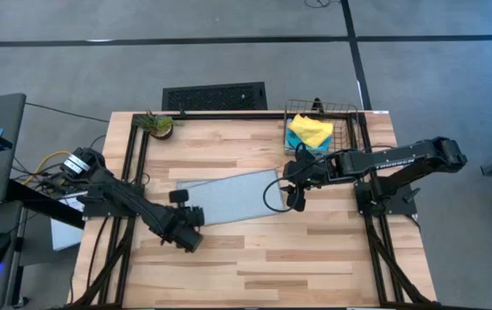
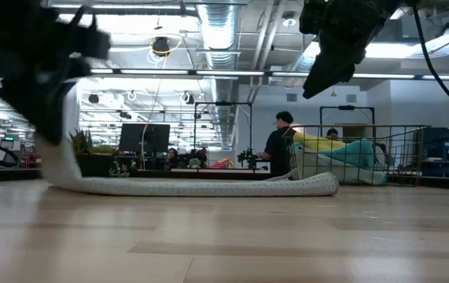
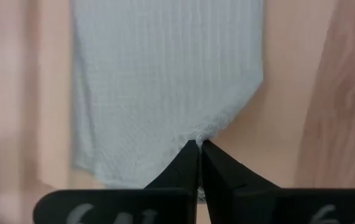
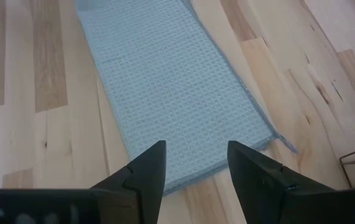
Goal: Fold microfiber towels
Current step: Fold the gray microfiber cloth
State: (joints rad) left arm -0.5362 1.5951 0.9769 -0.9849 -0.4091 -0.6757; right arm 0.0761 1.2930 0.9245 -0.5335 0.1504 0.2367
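Observation:
A pale blue towel (image 1: 228, 196) lies on the wooden table as a long folded strip. It also shows in the low view (image 2: 208, 185). My left gripper (image 1: 185, 208) is shut on the strip's left end, which rises off the table (image 2: 65, 153). My right gripper (image 1: 295, 196) hangs open above the strip's right end (image 4: 183, 124) and touches nothing. It is well clear of the table in the low view (image 2: 328, 71). A yellow towel (image 1: 310, 129) and a cyan-blue towel (image 1: 302, 145) lie in the wire basket (image 1: 342, 120). The grey-green towel is not in view. My left gripper pinches the towel's left end at a bunched point of its edge (image 3: 203, 134) between its two shut fingers. That end is lifted off the table (image 2: 63, 149). The rest of the strip lies flat on the wood.
The wire basket stands at the table's far right corner. A small potted plant (image 1: 158, 125) stands at the far left. A dark frame rail (image 1: 228, 114) runs along the far edge. Bare wood (image 1: 271, 267) lies toward the near edge. People show in the room beyond (image 2: 277, 145).

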